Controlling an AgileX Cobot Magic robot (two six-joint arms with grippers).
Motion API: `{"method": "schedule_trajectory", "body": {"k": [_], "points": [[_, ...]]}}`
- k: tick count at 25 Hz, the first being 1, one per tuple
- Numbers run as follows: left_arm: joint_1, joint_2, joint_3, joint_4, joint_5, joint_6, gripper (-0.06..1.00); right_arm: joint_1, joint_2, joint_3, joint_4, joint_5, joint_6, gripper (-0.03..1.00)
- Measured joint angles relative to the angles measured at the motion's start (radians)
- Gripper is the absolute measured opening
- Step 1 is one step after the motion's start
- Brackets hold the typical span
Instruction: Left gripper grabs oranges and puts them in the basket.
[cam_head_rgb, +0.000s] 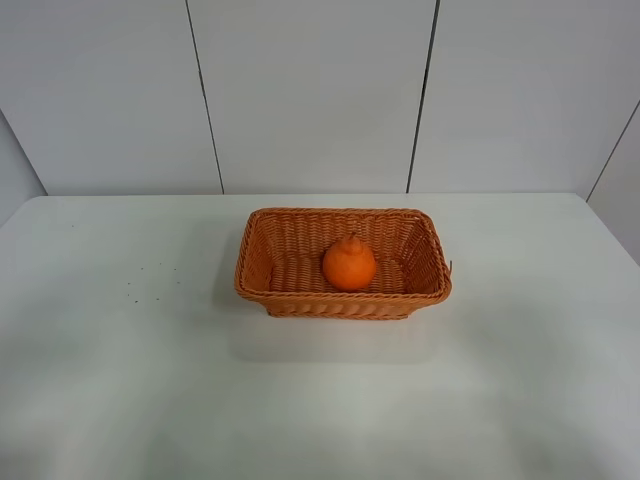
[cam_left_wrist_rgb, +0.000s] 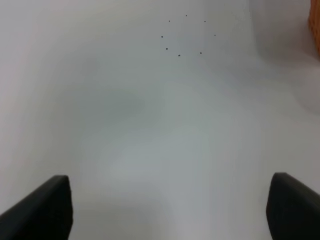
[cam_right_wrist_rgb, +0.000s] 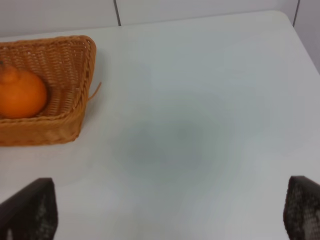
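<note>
The orange (cam_head_rgb: 349, 265) is sat in the basket (cam_head_rgb: 300, 222) on the white worktop (cam_head_rgb: 120, 380), both hands (cam_left_wrist_rgb: 167, 210) (cam_right_wrist_rgb: 170, 212) seemingly spread wide, nothing held.

Left gripper (cam_left_wrist_rgb: 167, 210): jaws spread wide, nothing between them, above the counter (cam_left_wrist_rgb: 150, 130).
Right gripper (cam_right_wrist_rgb: 170, 212): jaws spread wide, empty, above the counter.

The right gripper (cam_right_wrist_rgb: 170, 212) hangs wide open and empty over the white surface (cam_right_wrist_rgb: 200, 125). Toward ten o'clock sits the wicker basket (cam_right_wrist_rgb: 70, 107), the orange (cam_right_wrist_rgb: 21, 93) resting inside it.
</note>
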Motion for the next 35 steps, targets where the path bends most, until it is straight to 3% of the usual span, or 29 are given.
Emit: {"method": "schedule_trajectory", "body": {"k": [9,35], "points": [[0.000,-0.091,0.020,0.001,0.013,-0.014,0.88,0.000,0.000,0.000,0.000,0.000,0.000,0.69],[0.000,-0.094,0.020,0.001,0.013,-0.014,0.88,0.000,0.000,0.000,0.000,0.000,0.000,0.69]]}}
